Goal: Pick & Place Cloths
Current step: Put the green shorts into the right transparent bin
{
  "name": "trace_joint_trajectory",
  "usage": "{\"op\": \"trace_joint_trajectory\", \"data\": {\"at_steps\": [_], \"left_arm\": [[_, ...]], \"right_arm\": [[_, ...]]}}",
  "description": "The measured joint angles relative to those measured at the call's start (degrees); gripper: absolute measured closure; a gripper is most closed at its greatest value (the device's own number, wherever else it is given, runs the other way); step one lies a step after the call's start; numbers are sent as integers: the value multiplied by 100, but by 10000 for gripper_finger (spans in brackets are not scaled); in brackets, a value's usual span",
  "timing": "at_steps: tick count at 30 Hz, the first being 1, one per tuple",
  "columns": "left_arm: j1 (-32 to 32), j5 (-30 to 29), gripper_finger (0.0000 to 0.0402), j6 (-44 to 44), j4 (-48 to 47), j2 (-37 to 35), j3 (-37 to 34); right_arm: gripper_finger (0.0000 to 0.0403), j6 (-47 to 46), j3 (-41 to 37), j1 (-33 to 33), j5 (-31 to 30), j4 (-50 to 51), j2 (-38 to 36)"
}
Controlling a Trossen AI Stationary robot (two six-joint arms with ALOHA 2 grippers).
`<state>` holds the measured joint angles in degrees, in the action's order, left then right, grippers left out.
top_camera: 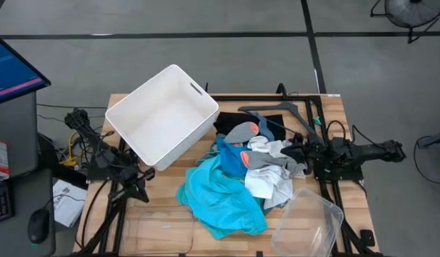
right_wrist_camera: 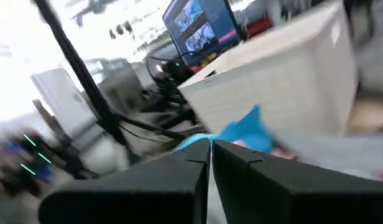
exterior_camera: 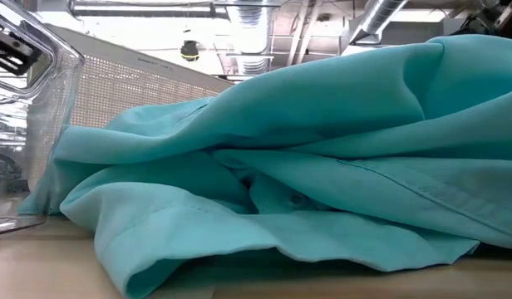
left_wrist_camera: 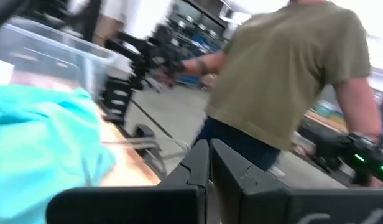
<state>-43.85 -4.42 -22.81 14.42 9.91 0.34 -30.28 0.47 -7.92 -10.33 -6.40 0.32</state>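
The cloths lie heaped in the middle of the wooden table. A bright turquoise one is spread toward the near edge. Behind it lie a grey-with-orange one, a black one and white and grey ones. My left gripper is shut and level at the table's left side, short of the turquoise cloth. At the right side my right gripper is shut, beside the grey cloths, with nothing between its fingers.
A white bin sits tilted at the far left of the pile. A black hanger lies at the far right. A clear plastic tub stands near right and a clear lid near left. A person stands off the near side of the table.
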Motion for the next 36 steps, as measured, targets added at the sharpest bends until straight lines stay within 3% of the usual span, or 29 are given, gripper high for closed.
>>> {"op": "trace_joint_trajectory", "data": {"at_steps": [3, 8, 11, 14, 19, 27, 32, 36], "left_arm": [[-5, -586, 400, 0, 180, 0, 0], [-2, -1329, 400, -3, 639, 0, 1], [0, -1634, 400, -2, 1021, 0, 1], [0, -1844, 400, -1, 1242, 0, 0], [0, -1849, 400, -317, 1490, -2, 0], [0, -1248, 400, -1628, 1733, 2, 2], [0, -660, 400, -1676, 3085, 2, 1], [0, -772, 400, -1333, 4521, 0, 2]], "right_arm": [[386, -1068, 11, 13, -10, -66, 10], [386, -1841, 22, 55, -24, -1018, 9], [386, -1834, 43, 115, -36, -1965, 7], [378, -1441, 356, 178, -259, -2090, 12], [338, -507, 1227, 273, -875, -1426, 492], [277, 576, 2142, 396, -925, -1333, 1747], [246, 690, 2514, 398, -922, -1328, 2569], [223, 699, 2786, 398, -917, -1321, 3069]]}}
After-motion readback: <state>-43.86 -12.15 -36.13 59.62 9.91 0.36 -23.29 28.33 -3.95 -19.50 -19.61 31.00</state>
